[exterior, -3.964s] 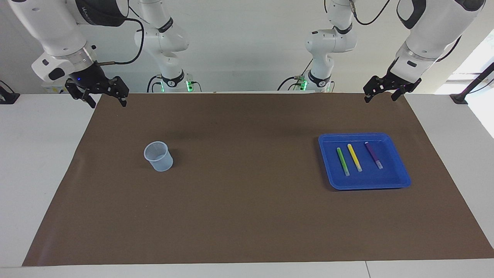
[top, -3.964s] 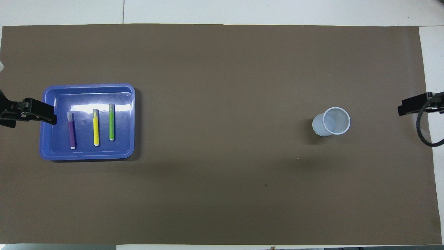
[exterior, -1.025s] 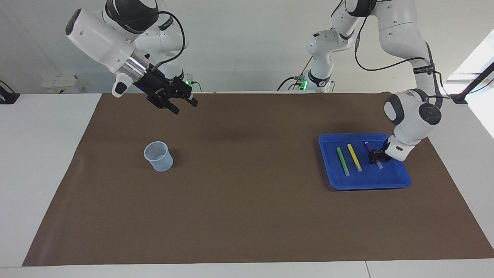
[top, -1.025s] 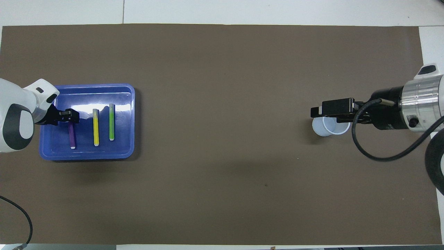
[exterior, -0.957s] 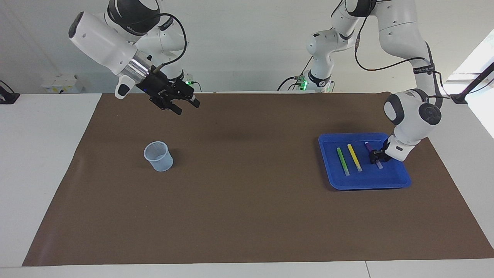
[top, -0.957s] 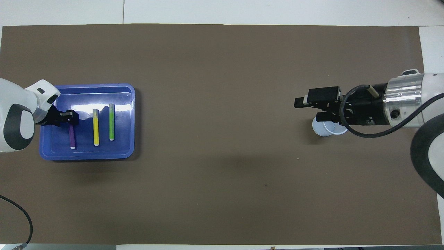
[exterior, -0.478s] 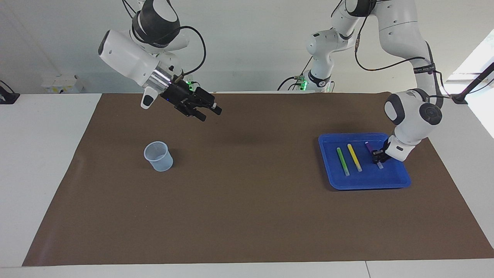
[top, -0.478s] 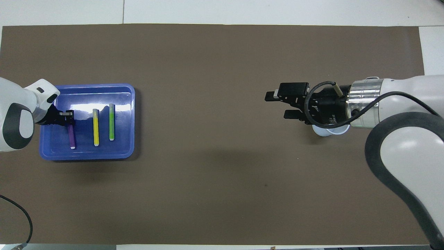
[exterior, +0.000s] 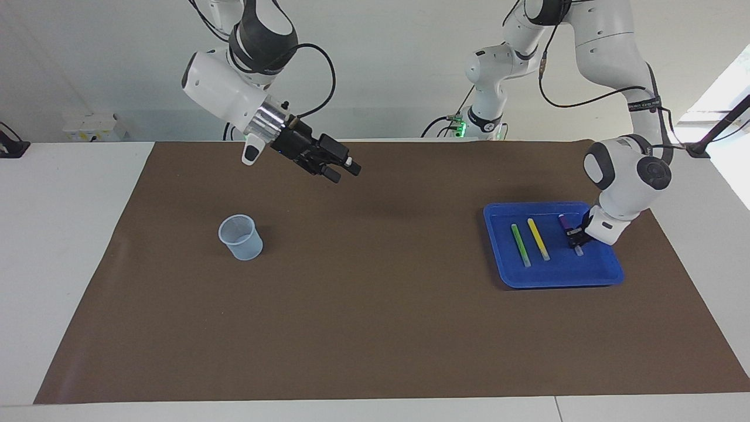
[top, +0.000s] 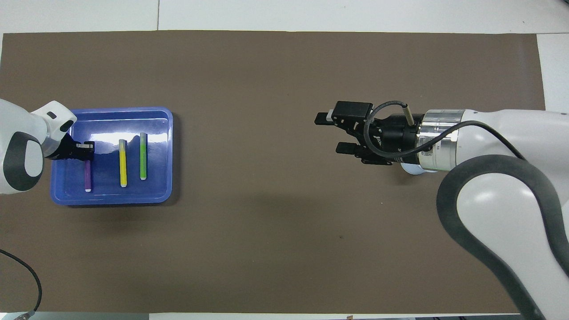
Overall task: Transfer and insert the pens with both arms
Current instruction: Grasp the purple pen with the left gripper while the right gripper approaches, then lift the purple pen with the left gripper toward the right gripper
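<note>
While the left hand clamps it, the purple pen lies flat.

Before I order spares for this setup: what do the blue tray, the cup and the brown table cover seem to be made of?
Blue tray: probably hard glossy plastic; bright light reflects off its floor.
Cup: likely thin translucent plastic; its wall looks pale and see-through with a fine pattern.
Table cover: matte brown sheet, perhaps paper or thin mat; it lies flat with no shine. Which one, I cannot tell.
</note>
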`<state>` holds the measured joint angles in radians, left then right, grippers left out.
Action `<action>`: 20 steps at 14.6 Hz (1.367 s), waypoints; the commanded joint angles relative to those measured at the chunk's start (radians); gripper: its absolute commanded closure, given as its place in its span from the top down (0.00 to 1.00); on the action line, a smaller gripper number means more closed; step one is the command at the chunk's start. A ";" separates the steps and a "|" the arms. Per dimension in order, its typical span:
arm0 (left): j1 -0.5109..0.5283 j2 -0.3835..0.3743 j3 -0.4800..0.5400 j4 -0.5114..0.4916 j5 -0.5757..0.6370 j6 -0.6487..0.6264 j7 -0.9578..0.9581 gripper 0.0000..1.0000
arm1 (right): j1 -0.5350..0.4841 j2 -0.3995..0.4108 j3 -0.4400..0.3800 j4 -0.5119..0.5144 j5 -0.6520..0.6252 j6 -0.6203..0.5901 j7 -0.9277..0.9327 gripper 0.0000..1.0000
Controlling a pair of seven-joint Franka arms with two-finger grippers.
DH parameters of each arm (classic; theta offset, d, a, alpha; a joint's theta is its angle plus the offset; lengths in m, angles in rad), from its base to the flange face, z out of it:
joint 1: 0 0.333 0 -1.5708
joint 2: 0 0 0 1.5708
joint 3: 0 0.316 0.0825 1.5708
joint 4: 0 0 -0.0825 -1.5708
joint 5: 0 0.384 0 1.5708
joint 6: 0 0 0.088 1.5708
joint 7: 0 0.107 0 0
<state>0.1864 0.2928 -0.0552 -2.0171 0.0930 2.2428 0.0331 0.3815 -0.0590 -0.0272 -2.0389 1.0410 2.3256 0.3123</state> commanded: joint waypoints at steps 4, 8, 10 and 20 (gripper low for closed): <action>-0.008 0.000 0.002 0.067 0.004 -0.087 -0.007 0.00 | 0.073 0.034 -0.002 -0.001 0.051 0.100 0.011 1.00; -0.039 -0.024 -0.002 0.210 -0.080 -0.309 -0.102 0.00 | 0.099 0.042 0.000 -0.001 0.051 0.136 0.013 1.00; -0.068 -0.030 0.000 0.296 -0.140 -0.426 -0.223 0.00 | 0.112 0.047 0.001 -0.001 0.051 0.152 0.014 1.00; -0.329 -0.159 -0.003 0.324 -0.502 -0.531 -1.205 0.00 | 0.232 0.067 0.004 0.025 0.057 0.279 0.131 1.00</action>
<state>-0.1165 0.1529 -0.0711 -1.6554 -0.3389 1.6933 -1.0644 0.5948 -0.0044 -0.0234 -2.0289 1.0753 2.5774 0.4279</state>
